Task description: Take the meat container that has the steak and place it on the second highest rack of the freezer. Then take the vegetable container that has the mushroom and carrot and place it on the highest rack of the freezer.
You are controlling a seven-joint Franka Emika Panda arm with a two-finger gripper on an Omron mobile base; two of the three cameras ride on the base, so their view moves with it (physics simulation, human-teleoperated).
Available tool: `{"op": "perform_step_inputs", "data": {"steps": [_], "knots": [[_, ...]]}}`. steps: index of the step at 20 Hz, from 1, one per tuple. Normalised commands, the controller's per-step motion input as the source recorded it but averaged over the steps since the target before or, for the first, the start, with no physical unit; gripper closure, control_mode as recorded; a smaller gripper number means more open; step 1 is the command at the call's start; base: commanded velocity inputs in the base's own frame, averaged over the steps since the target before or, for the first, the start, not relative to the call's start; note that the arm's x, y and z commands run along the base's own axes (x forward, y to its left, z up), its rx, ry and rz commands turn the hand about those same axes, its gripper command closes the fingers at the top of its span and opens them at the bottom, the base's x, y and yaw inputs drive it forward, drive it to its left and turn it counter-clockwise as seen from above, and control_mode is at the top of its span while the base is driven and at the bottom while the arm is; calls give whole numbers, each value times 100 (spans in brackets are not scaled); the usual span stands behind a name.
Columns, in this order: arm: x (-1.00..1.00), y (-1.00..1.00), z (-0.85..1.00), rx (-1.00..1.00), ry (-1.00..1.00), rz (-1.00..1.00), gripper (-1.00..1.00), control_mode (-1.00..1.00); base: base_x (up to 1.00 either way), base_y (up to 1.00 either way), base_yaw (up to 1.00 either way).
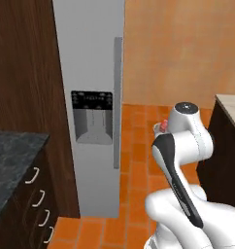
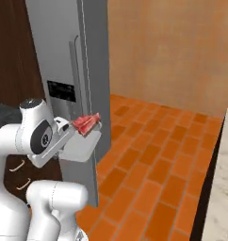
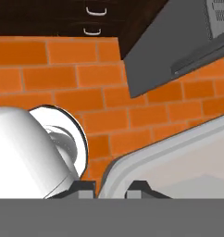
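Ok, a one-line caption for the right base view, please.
Hand shut on the meat container, steak aboard, carried in front of the open freezer door over orange brick floor.

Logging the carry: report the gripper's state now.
Gripper: closed on the rim of the shallow light-grey meat container carrying the red steak.

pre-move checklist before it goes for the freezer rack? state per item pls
1. Hand shut on the meat container, gripping its rim: ok.
2. Steak in the tray: ok.
3. Tray level: ok, it looks roughly level in the right base view.
4. Freezer door open: ok, it looks open in the left base view, bar handle facing out.
5. Second highest rack free: cannot tell, interior hidden.
6. Vegetable container location: cannot tell.
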Motion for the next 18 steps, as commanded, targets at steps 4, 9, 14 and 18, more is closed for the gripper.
{"op": "perform_step_inputs", "data": {"steps": [4,9,14,18], "knots": [[0,0,0,0,0,0,100,100,72,-73,-24],[0,0,0,0,0,0,100,100,99,-61,-4],[0,0,0,0,0,0,100,100,100,-56,4],[0,0,0,0,0,0,100,100,100,-17,32]]}}
